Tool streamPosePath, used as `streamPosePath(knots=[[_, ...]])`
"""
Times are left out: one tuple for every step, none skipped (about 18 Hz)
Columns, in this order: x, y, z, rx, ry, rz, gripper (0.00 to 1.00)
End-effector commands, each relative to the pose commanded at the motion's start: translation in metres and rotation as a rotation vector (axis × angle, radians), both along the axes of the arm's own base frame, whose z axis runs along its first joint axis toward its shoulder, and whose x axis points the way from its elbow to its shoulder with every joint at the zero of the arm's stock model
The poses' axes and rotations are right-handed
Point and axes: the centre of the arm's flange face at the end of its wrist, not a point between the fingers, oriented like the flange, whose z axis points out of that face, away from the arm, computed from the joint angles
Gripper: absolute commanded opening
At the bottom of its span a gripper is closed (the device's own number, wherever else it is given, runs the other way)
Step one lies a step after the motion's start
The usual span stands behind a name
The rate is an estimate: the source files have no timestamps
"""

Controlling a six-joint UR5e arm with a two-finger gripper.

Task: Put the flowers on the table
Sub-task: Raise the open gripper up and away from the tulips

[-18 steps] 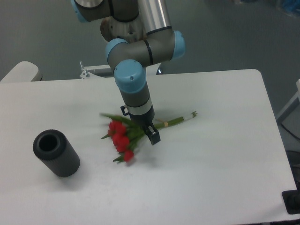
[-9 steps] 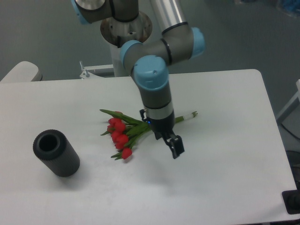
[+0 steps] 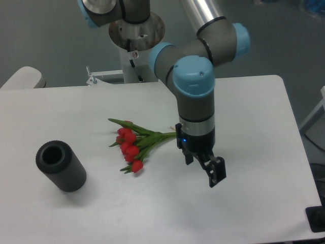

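The flowers (image 3: pixel 133 145), red tulips with green leaves and stems, lie flat on the white table (image 3: pixel 254 112) near its middle, heads toward the front left. The far ends of the stems are hidden behind my arm. My gripper (image 3: pixel 215 174) hangs above the table to the right of the flowers and holds nothing. It is apart from them. Its dark fingers (image 3: pixel 217 170) point down and to the front right; I cannot tell how far apart they stand.
A dark grey ribbed cylinder (image 3: pixel 61 165) stands upright at the front left of the table. The robot base (image 3: pixel 136 25) stands behind the table's far edge. A pale rounded object (image 3: pixel 23 79) sits at the far left.
My gripper has moved right and toward the front, away from the flowers. The flowers stay lying on the table and have settled in place.
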Motion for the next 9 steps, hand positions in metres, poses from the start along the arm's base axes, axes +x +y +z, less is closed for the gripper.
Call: streamPosePath(knots=[[-0.002,0.001,0.001,0.033,-0.025,-0.004,0.99],[-0.008,-0.003,0.002,0.070,-0.054,-0.003,0.99],[-0.010,-0.003,0.006,0.112,-0.077,-0.012,0.99],[-0.015,-0.005,0.011,0.143,-0.093,-0.012,0.99],[-0.018,-0.007,0.012,0.156,-0.098,-0.013,0.99],[-0.019,-0.006,0.012,0.156,-0.098,-0.014,0.99],[-0.019,-0.006,0.011,0.155,-0.100,-0.013,0.99],[-0.019,-0.006,0.011,0.155,-0.099,-0.014,0.99],[-0.019,-0.006,0.011,0.155,-0.099,-0.014,0.99]])
